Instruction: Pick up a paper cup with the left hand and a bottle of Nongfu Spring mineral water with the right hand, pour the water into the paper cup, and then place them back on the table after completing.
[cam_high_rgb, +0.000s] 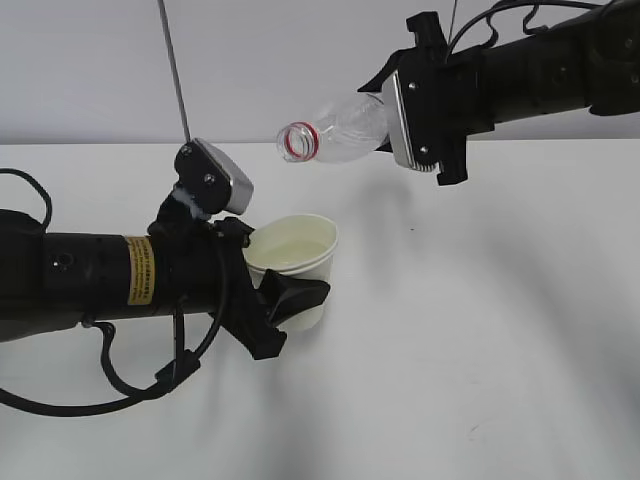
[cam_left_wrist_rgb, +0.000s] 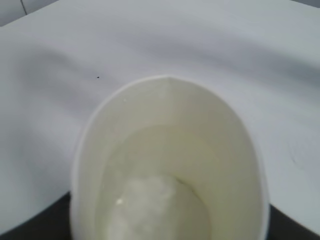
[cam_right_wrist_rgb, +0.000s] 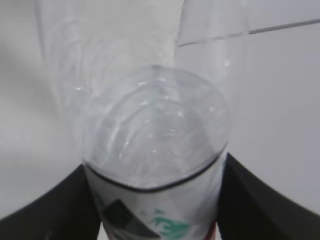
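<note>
My left gripper (cam_high_rgb: 275, 275) is shut on a white paper cup (cam_high_rgb: 295, 262) and holds it upright just above the white table (cam_high_rgb: 480, 330). The cup fills the left wrist view (cam_left_wrist_rgb: 167, 165) with clear water (cam_left_wrist_rgb: 160, 210) in its bottom. My right gripper (cam_high_rgb: 395, 100) is shut on a clear Nongfu Spring bottle (cam_high_rgb: 335, 132), held in the air tipped almost level, its open red-ringed mouth (cam_high_rgb: 298, 141) pointing left, above the cup. In the right wrist view the black fingers (cam_right_wrist_rgb: 55, 205) flank the bottle (cam_right_wrist_rgb: 155, 150) at its white and green label. No stream of water shows.
The white table (cam_left_wrist_rgb: 150, 45) runs out on all sides under both arms. A thin grey rod (cam_high_rgb: 175, 70) stands at the back left. A black cable (cam_high_rgb: 100, 380) loops under the left arm.
</note>
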